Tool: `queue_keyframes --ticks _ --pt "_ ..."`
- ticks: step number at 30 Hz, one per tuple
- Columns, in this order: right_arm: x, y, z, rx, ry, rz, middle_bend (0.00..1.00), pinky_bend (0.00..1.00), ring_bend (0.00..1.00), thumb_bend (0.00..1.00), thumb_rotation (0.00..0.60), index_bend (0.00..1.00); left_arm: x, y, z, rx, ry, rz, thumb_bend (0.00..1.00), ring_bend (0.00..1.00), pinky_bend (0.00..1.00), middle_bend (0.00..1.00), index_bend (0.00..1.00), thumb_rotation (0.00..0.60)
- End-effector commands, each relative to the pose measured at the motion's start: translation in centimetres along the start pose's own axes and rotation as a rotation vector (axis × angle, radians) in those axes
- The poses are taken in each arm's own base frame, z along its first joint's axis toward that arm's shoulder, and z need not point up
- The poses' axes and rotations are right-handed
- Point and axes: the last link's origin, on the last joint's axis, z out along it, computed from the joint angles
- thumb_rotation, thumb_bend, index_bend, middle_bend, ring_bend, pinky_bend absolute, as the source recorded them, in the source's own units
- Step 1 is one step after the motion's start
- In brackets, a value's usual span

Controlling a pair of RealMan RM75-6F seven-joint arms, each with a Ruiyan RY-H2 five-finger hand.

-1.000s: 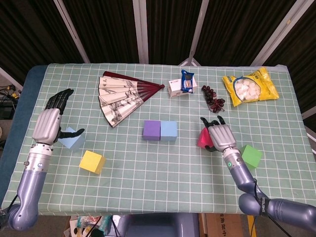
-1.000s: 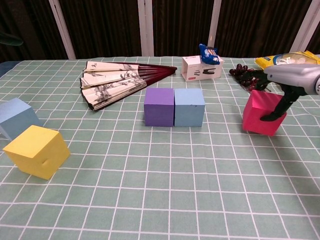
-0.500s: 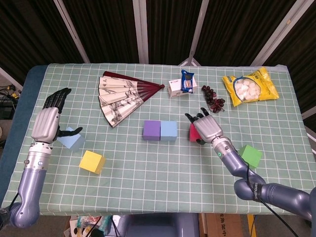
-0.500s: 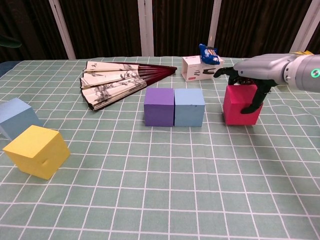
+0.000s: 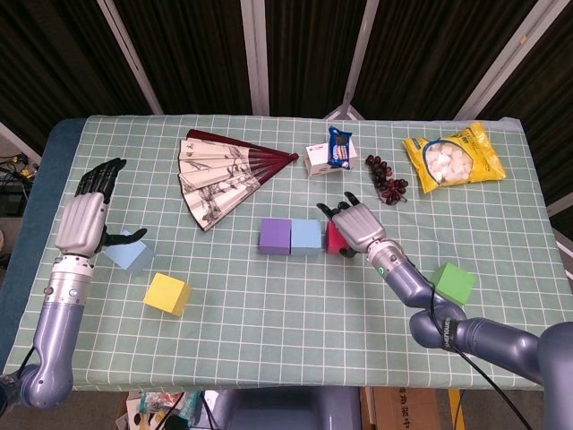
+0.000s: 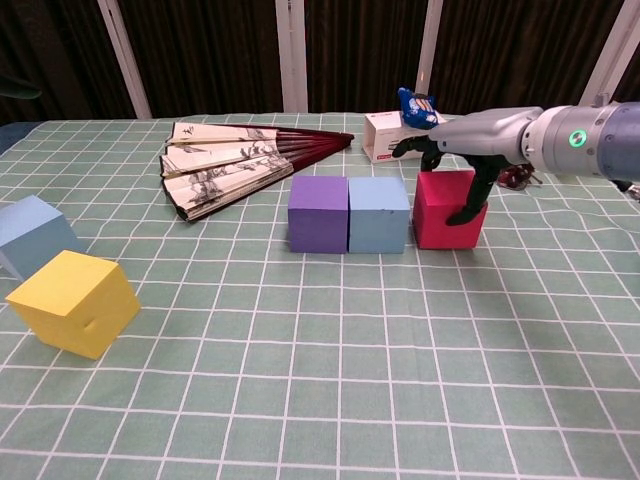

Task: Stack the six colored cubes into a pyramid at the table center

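Right hand [image 6: 455, 150] grips red cube [image 6: 440, 215] beside blue cube [image 6: 379, 215] (left hand [image 5: 85, 219] open, empty).

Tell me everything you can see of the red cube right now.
The red cube is a plain, matte, magenta-red block with crisp edges, sitting flat and upright on the checked tablecloth. It stands at the right end of the row, right beside the blue cube, with at most a thin seam between them. The right hand grips it from above, fingers down its right side. The head view mostly hides it under that hand.
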Motion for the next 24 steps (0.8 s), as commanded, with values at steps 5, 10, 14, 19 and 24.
queue_keyframes --ticks 5,10,14,19,24 --pt "0.1 -0.2 -0.1 0.003 -0.008 0.002 0.38 0.00 0.21 0.27 0.600 0.00 0.0 0.0 0.0 0.000 -0.001 0.000 0.12 0.03 0.00 0.04 0.00 0.600" --pt "0.0 -0.5 -0.3 0.006 -0.010 0.005 0.38 0.00 0.21 0.27 0.600 0.00 0.0 0.1 -0.1 -0.003 -0.002 -0.004 0.12 0.03 0.00 0.04 0.00 0.600" --pt "0.0 -0.7 -0.3 0.008 -0.010 0.006 0.38 0.00 0.21 0.27 0.600 0.00 0.1 0.2 -0.1 -0.007 0.000 -0.006 0.12 0.03 0.00 0.04 0.00 0.600" --pt "0.0 -1.1 -0.2 0.014 -0.008 0.006 0.38 0.00 0.21 0.27 0.600 0.00 0.2 0.2 -0.2 -0.009 0.005 -0.011 0.12 0.03 0.00 0.04 0.00 0.600" --pt "0.1 -1.3 -0.1 0.015 -0.004 0.001 0.38 0.00 0.21 0.27 0.600 0.00 0.2 0.2 -0.2 -0.009 0.002 -0.014 0.12 0.03 0.00 0.04 0.00 0.600"
